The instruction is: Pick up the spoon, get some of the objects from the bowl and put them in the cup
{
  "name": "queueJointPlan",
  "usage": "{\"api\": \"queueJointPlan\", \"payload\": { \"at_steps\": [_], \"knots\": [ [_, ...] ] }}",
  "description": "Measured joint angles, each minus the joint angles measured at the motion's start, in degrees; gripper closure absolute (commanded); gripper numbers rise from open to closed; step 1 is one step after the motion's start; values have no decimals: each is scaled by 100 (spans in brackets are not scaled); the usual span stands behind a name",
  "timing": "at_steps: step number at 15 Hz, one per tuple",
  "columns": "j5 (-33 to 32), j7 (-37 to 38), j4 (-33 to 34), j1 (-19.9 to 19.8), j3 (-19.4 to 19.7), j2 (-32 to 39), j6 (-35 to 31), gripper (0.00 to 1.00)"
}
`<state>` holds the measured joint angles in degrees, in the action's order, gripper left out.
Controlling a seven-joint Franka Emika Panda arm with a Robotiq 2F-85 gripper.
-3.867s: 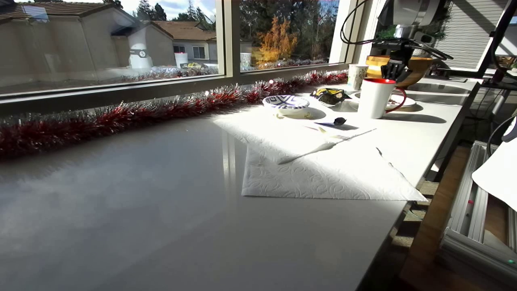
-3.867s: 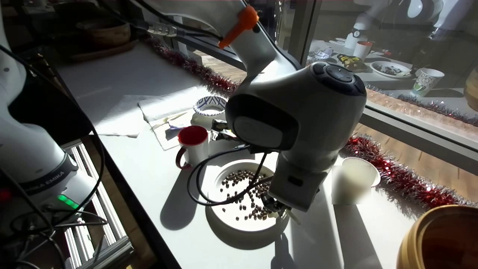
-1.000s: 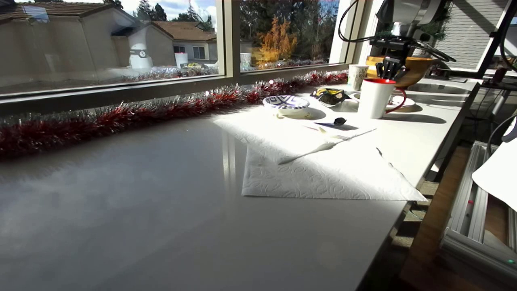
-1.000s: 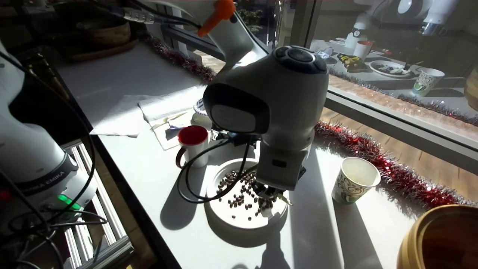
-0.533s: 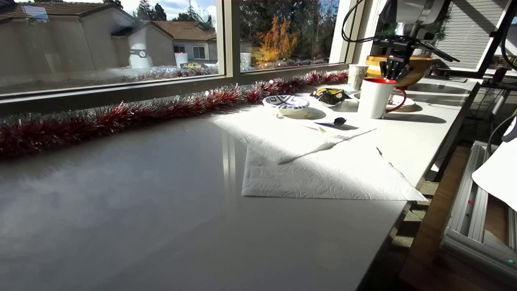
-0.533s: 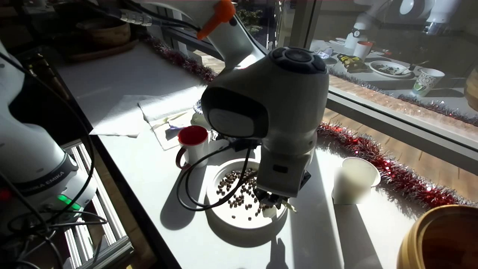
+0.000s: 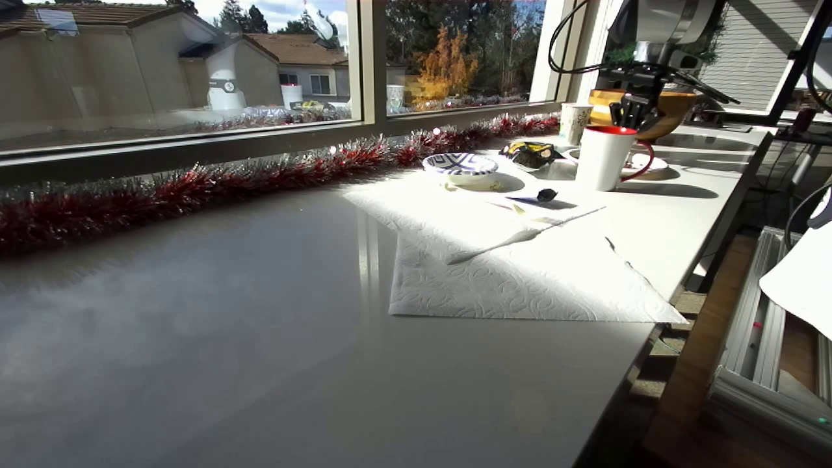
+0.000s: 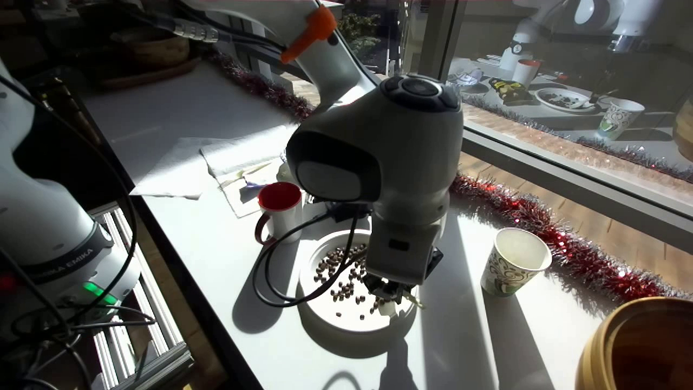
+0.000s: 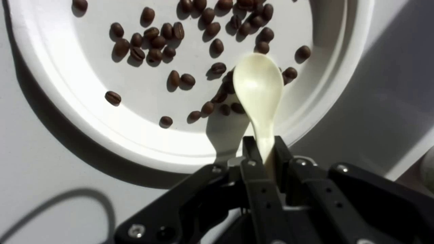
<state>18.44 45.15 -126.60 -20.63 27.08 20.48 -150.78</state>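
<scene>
My gripper is shut on the cream spoon and holds it over the white plate. No beans show in the spoon's scoop; its shadow falls on the plate. Many brown coffee beans lie spread on the plate. In an exterior view my gripper is over the near right side of the plate. The white mug with red inside and red handle stands upright beyond the plate; it also shows. The golden-brown bowl stands at the right edge, apart from the gripper.
A patterned paper cup stands right of the plate. Red and silver tinsel lines the window side. A blue-patterned small bowl, a black and yellow packet and paper towels lie beyond the mug.
Since the oldest frames my arm has moved left over the plate in an exterior view, and some beans have shifted. In the last half second it has moved only slightly. The mug has stayed put.
</scene>
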Motion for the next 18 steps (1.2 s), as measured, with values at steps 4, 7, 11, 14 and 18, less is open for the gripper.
{"api": "queueJointPlan", "payload": {
  "at_steps": [4, 7, 11, 14, 18],
  "knots": [
    [-21, 0, -66, 67, 0, -1, -61, 97],
    [-21, -1, -72, 107, -7, -7, -64, 97],
    [-21, -5, -82, 155, -33, -22, -64, 97],
    [-21, -38, -114, 173, -72, -52, -63, 97],
    [-21, -280, -284, 174, -167, -199, -60, 97]
  ]
}}
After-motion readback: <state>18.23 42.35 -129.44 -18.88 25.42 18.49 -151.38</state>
